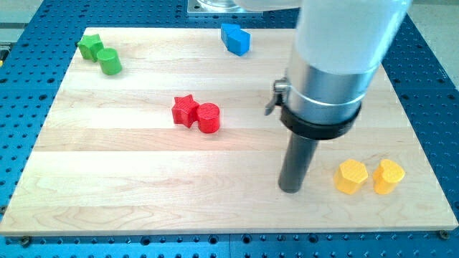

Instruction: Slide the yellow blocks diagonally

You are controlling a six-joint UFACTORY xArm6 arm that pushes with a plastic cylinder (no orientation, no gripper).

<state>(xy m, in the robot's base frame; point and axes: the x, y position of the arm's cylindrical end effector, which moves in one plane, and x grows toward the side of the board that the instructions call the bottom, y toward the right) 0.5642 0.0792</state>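
My tip [290, 189] rests on the wooden desk [129, 201], near the view's bottom and a bit right of the middle. My end effector is just a straight dark rod. It has nothing that can open or close, so it holds nothing. It can only push.

The two yellow blocks sit close together at the view's bottom right. The yellow hexagon block [351, 177] is just to the right of my tip, with a small gap between them. The other yellow block [388, 176], which looks a bit like a heart, is just beside the hexagon on its right, and I cannot tell if they touch.

I think the job has barely started, because the tip is not touching any yellow block yet.

To push well, I think the tip should first go to the bottom left side of the hexagon. Then it can push up and to the right in a slanted line, slowly. If it pushes off the middle, the hexagon may spin or slip away. The second yellow block may slide off to one side too, so it may need its own push.

The blocks are near the right edge of the desk, so a long push could knock them off.

The red star [184, 110], red round block [209, 117], two green blocks [100, 54] and two blue blocks [235, 39] are far away and safe.
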